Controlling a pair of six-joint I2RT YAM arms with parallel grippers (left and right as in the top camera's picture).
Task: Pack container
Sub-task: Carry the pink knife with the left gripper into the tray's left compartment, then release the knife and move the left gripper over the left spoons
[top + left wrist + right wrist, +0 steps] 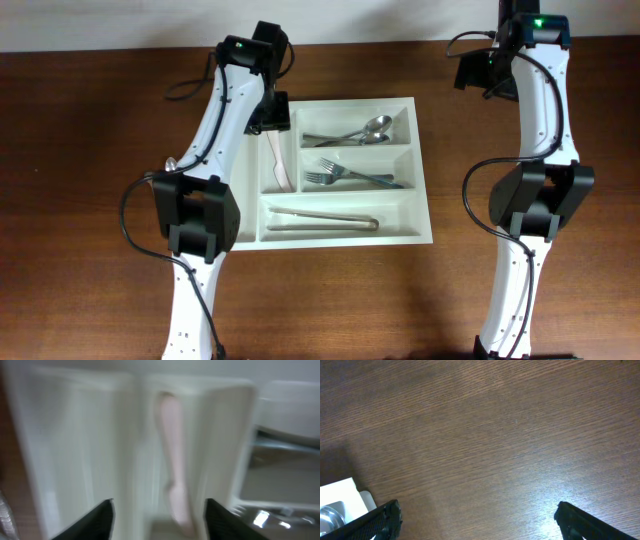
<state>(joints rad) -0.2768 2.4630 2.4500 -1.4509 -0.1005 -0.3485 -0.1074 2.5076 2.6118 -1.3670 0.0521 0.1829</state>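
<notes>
The left claw [159, 521] is hanging low over the container [417, 170], its jaws standing spread. A pale pink utensil [172, 460] is lying between them in a narrow upright compartment. The wrist view is blurring, but neither jaw appears to be touching it, so we are calling this claw empty.

Overhead, we are seeing the white container sitting on the brown table [100, 200] between the two arms, nearer the left one. The left arm is reaching across its left edge and hiding the outermost narrow compartment. Spoons [365, 132] are lying in the upper medium compartment, forks [345, 177] in the one below it, and tongs [322, 219] in the long horizontal one along the near side.

The right claw [477, 525] is hovering over bare wood, well apart from the container's right side. Its jaws are gaping wide with nothing between them. Only a white corner of the container is showing at the lower left of its wrist view.
</notes>
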